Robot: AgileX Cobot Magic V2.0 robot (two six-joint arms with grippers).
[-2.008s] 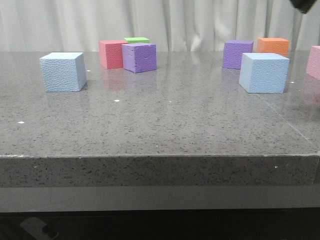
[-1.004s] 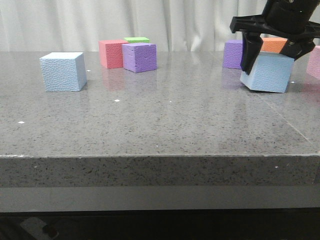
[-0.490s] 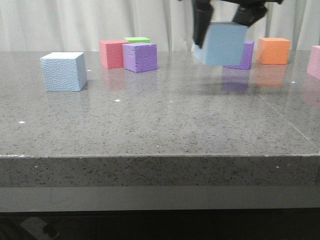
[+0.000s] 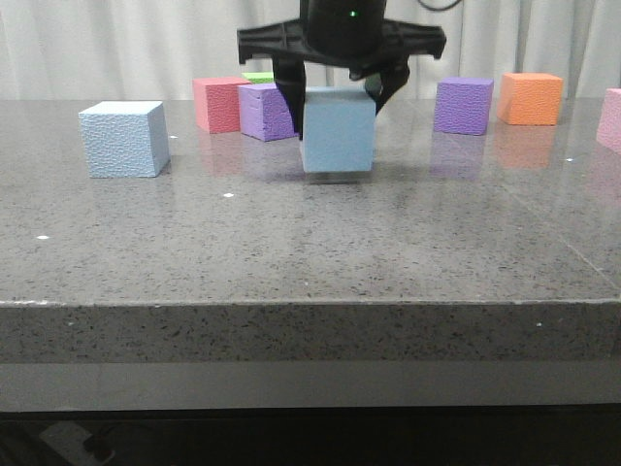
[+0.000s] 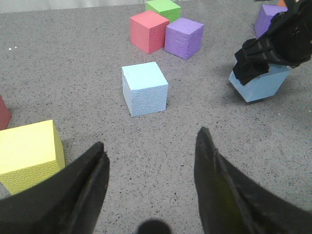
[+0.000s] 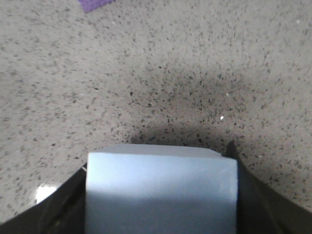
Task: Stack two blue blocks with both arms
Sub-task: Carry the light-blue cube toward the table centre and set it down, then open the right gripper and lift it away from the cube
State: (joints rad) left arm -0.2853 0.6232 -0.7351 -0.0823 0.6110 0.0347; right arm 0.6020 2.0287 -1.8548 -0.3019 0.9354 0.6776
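My right gripper (image 4: 336,97) is shut on a pale blue block (image 4: 338,130) and holds it just above the table near its middle. That block fills the right wrist view (image 6: 161,190) between the two dark fingers. It also shows in the left wrist view (image 5: 261,83), with the right gripper on it. The other pale blue block (image 4: 123,139) rests on the table at the left, and in the left wrist view (image 5: 144,88) it lies ahead of my left gripper (image 5: 150,158), which is open, empty and well short of it.
A red cube (image 4: 219,103), a purple cube (image 4: 268,110) and a green cube (image 4: 264,77) stand behind the held block. Another purple cube (image 4: 462,105), an orange cube (image 4: 530,98) and a pink cube (image 4: 611,118) stand at the right. A yellow cube (image 5: 29,156) lies beside my left finger.
My right gripper came down on the right blue block, shut on it, lifted it and carried it left to the table's middle, then lowered it. The left blue block has not moved.
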